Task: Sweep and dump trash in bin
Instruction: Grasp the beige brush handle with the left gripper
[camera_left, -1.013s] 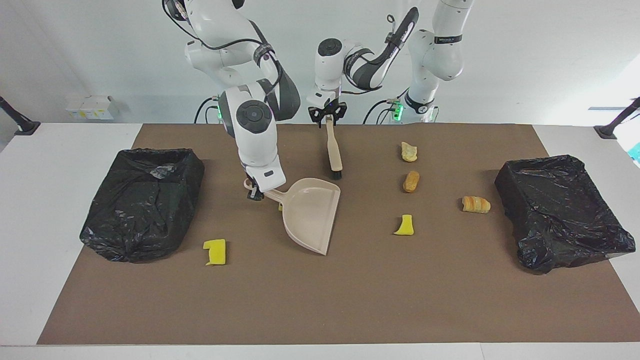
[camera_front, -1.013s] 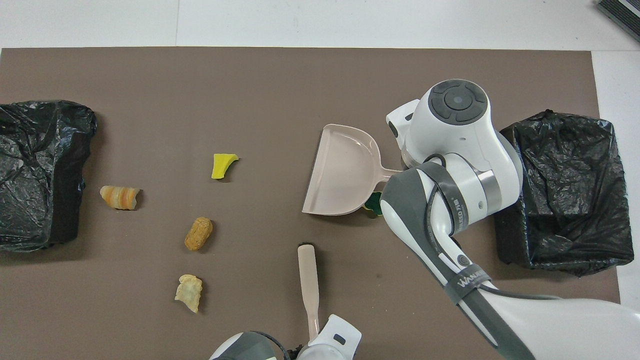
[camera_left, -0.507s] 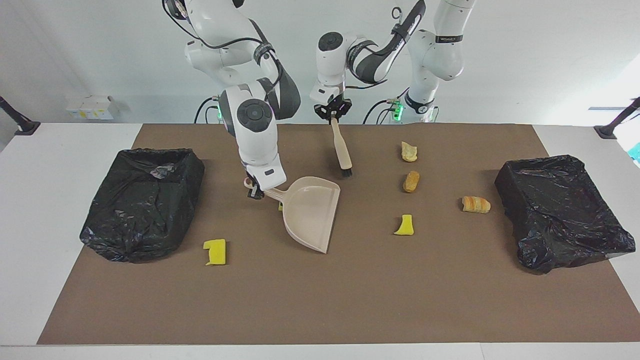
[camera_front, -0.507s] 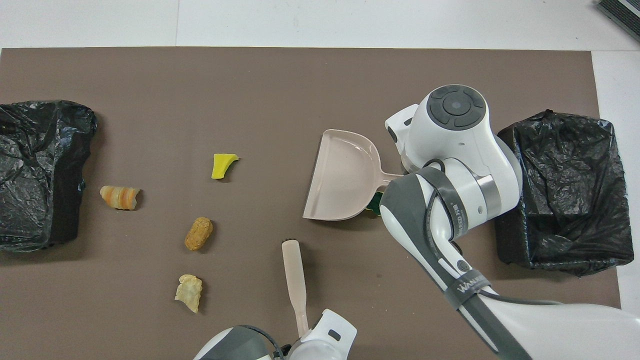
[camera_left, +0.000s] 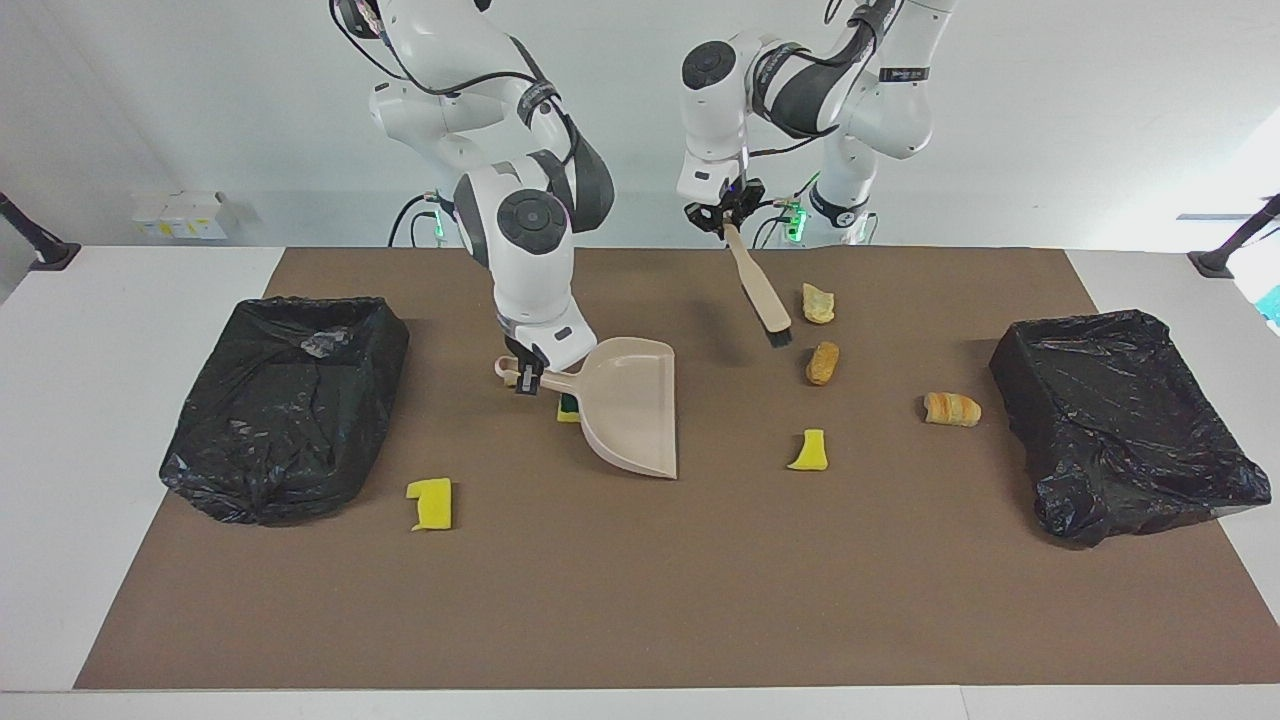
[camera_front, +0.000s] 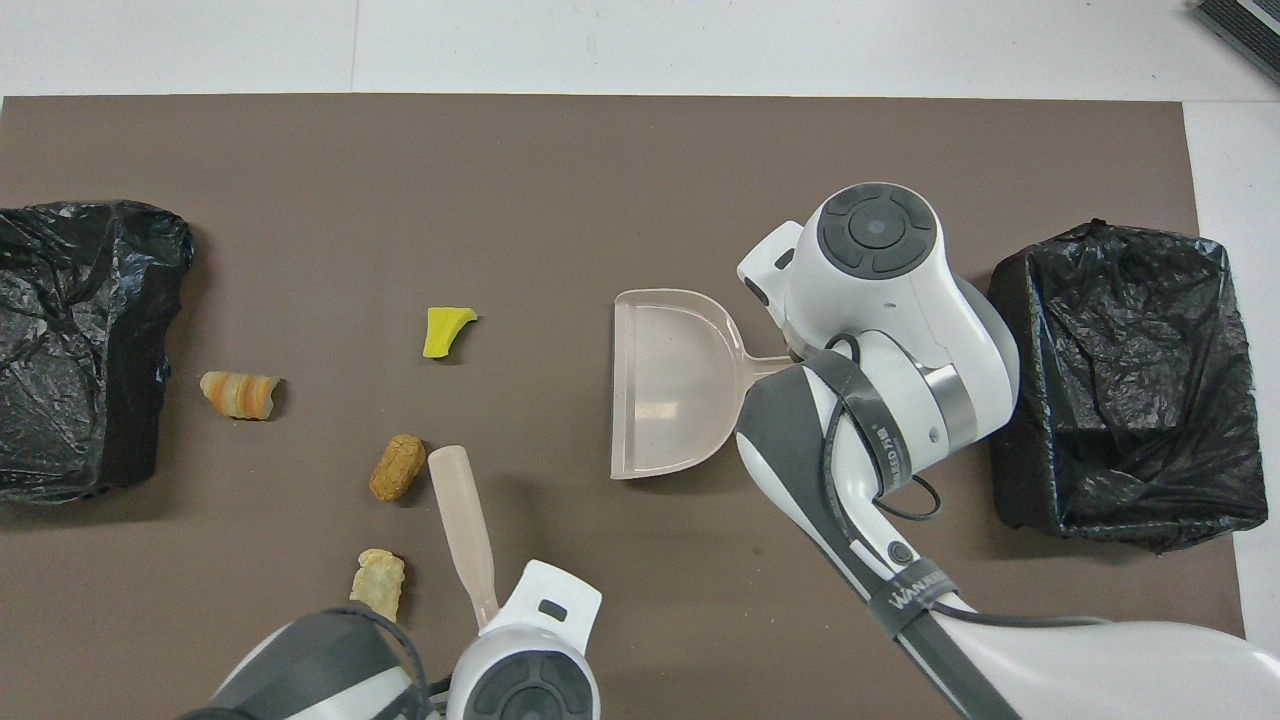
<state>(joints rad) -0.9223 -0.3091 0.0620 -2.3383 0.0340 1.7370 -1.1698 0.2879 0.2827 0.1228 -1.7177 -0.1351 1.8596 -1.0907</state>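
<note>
A: Where are the scraps?

B: In the facing view, a pale crusty lump (camera_left: 818, 303) sits upper right of centre on the brown mat (camera_left: 640, 600), a brown lump (camera_left: 822, 362) just below it, a yellow wedge (camera_left: 808, 451) lower still, and a striped orange roll (camera_left: 951, 408) to the right, toward the bag-lined bin (camera_left: 1120, 420) at the right edge. A yellow sponge square (camera_left: 431, 503) lies lower left, near the other bag-lined bin (camera_left: 285, 400). A green-topped sponge piece (camera_left: 569, 405) peeks out from under the dustpan (camera_left: 630, 405), touching its edge.

A: Anything in the containers?

B: The dustpan's tray looks bare in the overhead view. The left-side bin shows only crumpled black plastic; I cannot tell what lies in either bin.

A: Any writing?

B: A grey band on the right arm in the overhead view carries lettering, partly readable as "WANL"; the rest I cannot make out.

A: And the end effectors?

B: The right end effector (camera_left: 522, 378) is closed on the dustpan's handle, left of centre, with the green-topped piece just beside it. The left end effector (camera_left: 728, 222) is clamped on the handle of the brush (camera_left: 762, 300), which hangs tilted over the tabletop, its black bristles near the brown lump and just beside the pale crusty lump in the frame.
</note>
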